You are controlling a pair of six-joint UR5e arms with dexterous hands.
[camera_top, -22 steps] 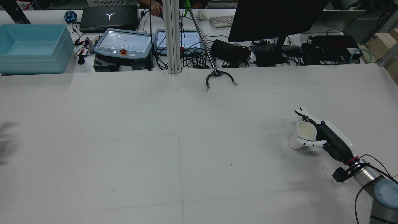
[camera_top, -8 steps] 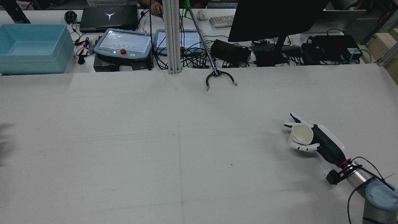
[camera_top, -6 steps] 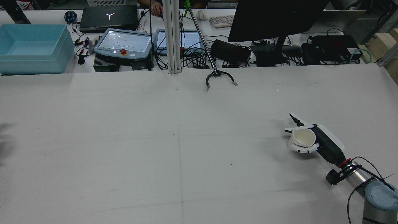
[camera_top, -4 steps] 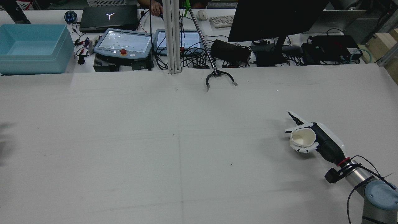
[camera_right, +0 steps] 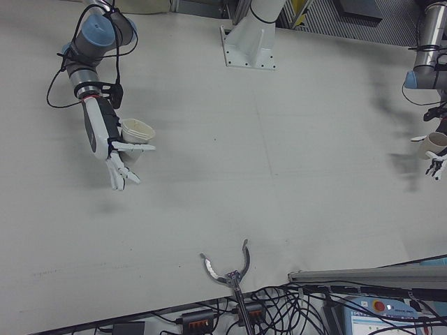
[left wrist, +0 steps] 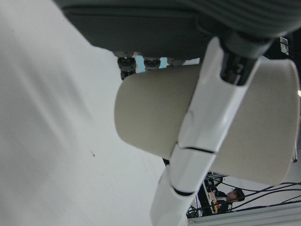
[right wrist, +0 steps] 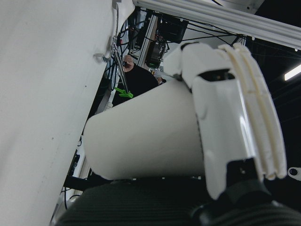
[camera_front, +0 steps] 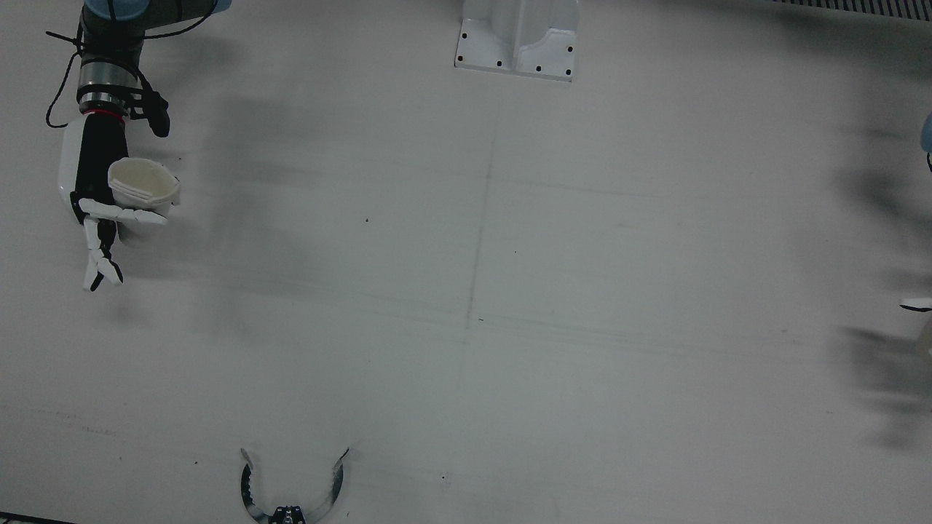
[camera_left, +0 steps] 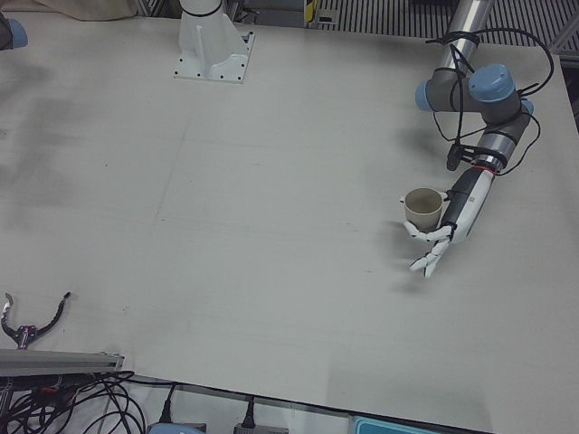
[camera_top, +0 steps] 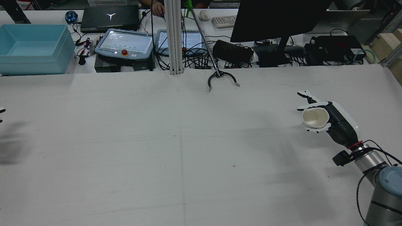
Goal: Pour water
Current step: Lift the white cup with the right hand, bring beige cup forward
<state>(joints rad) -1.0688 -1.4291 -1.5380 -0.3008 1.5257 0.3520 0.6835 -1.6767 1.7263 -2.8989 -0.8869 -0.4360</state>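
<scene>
My right hand (camera_top: 334, 122) is shut on a white paper cup (camera_top: 314, 118) at the right of the rear view, held off the table with its mouth showing. The front view has this cup (camera_front: 144, 189) and hand (camera_front: 91, 175) at its upper left. Over in the left-front view my left hand (camera_left: 457, 212) is shut on a beige cup (camera_left: 422, 208), upright and above the table (camera_left: 271, 226). Each hand view is filled by its own cup (left wrist: 150, 117) (right wrist: 146, 141) with fingers (right wrist: 225, 117) wrapped across it. The two cups are far apart, at opposite sides of the table.
A grabber tool's open claw (camera_top: 222, 80) lies at the table's far edge, mid-width. Behind it are a post (camera_top: 173, 37), teach pendants (camera_top: 125, 44), a monitor (camera_top: 276, 18) and cables. A blue bin (camera_top: 33, 48) sits far left. A white pedestal (camera_front: 517, 36) stands at the robot's side.
My right hand has lifted its cup higher off the table, upward in the rear view, with the cup still in its grasp. A white fingertip now shows at that view's left edge.
</scene>
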